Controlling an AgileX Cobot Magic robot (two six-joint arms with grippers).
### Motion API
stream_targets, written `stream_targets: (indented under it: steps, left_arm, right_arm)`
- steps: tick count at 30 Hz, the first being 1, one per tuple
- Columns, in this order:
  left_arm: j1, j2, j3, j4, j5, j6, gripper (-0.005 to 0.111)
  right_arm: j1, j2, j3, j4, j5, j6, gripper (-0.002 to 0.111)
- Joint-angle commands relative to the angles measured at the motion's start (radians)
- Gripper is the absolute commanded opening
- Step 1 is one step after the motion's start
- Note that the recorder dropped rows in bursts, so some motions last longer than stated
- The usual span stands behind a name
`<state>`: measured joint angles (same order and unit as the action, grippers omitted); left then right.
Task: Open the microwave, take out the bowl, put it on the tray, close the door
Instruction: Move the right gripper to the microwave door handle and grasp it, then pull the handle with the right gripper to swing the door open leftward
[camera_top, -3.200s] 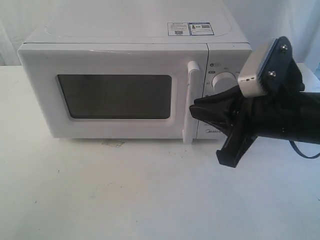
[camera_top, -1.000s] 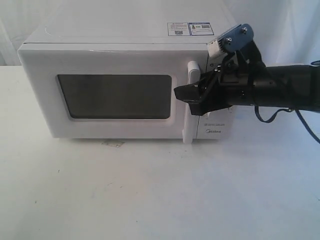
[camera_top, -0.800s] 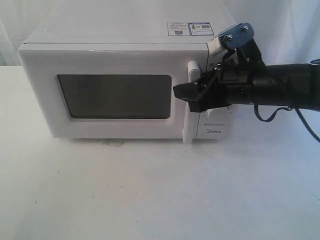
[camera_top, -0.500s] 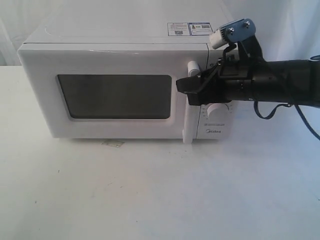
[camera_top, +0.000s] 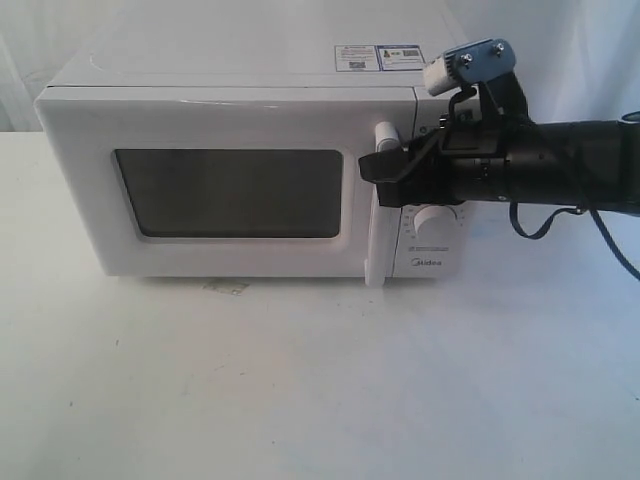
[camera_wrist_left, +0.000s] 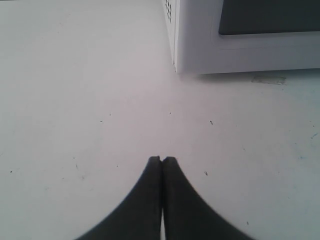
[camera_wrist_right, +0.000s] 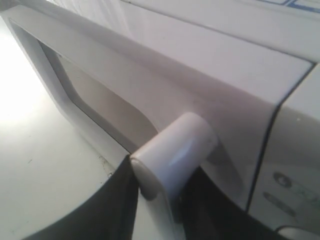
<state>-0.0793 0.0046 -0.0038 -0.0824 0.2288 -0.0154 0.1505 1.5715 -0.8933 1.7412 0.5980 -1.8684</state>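
Door handle (camera_top: 377, 240): upright bar, top end pinched by right end effector (camera_top: 378, 172) reaching in level from the right; left end effector (camera_wrist_left: 161, 161) pressed together, farther off.

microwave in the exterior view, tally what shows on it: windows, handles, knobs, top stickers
window: 1
handle: 1
knob: 1 in view, the arm covers part of the panel
top stickers: 2
total: 5

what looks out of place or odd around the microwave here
Only a small pale scrap, like tape or a label, lying flat on the white table just below the white boxy microwave's front edge. The white windowed door sits flush and shut; nothing looks spilled or damaged.
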Motion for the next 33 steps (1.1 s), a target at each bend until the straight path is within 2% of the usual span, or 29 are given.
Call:
stream_targets:
  steps: [1, 7, 24, 33]
  left_arm:
    - [0.001, -0.005, 0.004, 0.001, 0.003, -0.006, 0.000]
    - [0.001, -0.005, 0.004, 0.001, 0.003, -0.006, 0.000]
    - [0.001, -0.005, 0.004, 0.001, 0.003, -0.006, 0.000]
    - [0.001, -0.005, 0.004, 0.001, 0.003, -0.006, 0.000]
  right_arm:
    - [-0.002, 0.051, -0.013, 0.003, 0.097, -0.022, 0.002]
    - [-0.002, 0.073, -0.013, 0.003, 0.144, -0.037, 0.000]
    - [0.000, 0.080, 0.012, 0.003, 0.504, -0.070, 0.000]
    - [0.000, 0.062, 0.062, 0.003, 0.533, -0.085, 0.000]
